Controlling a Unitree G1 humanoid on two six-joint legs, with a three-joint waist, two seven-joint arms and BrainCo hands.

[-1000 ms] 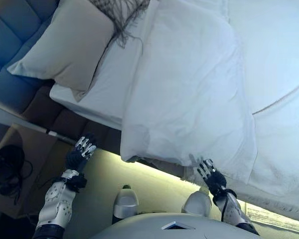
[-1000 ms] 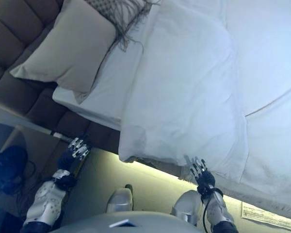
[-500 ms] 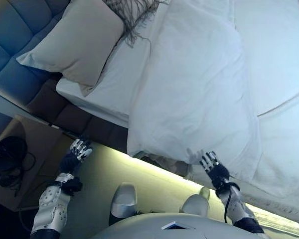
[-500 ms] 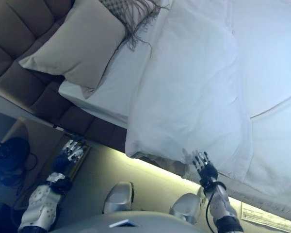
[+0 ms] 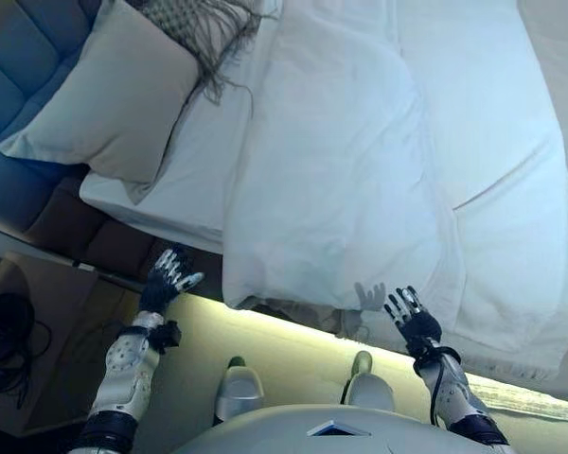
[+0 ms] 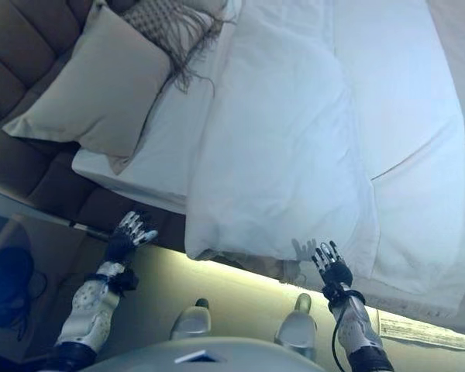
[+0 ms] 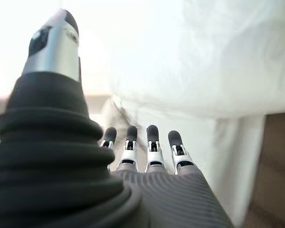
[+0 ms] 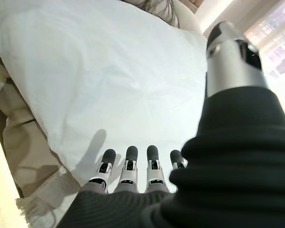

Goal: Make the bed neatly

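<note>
**Both hands open at the bedside, nothing yet gripped**

The robot stood at the long side of the bed (image 5: 151,203), near its head end, with both arms raised toward the mattress edge. Its left hand (image 5: 170,276) hung in front of the dark bed base just below the corner of the white fitted sheet, fingers (image 7: 153,146) straight and fanned, holding nothing. Its right hand (image 5: 409,320) was lifted just short of the overhanging hem of the thick white duvet (image 5: 360,170), fingers (image 8: 128,167) likewise straight and spread — close enough to throw a shadow on the cloth, though I could not tell whether the tips touched it.

The duvet lay skewed across the bed — its near edge draped over the side, a fold or seam running diagonally on its right part, and a strip of bare sheet left showing toward the headboard. A beige square cushion (image 5: 104,99) leaned against the dark padded headboard (image 5: 19,57), and beside it lay a grey fringed throw (image 5: 204,28).

By my reckoning the hands were placed wide apart and open so as to take the duvet's near edge at two points and draw it straight; the bed looked far from neat, the work barely begun.
</note>
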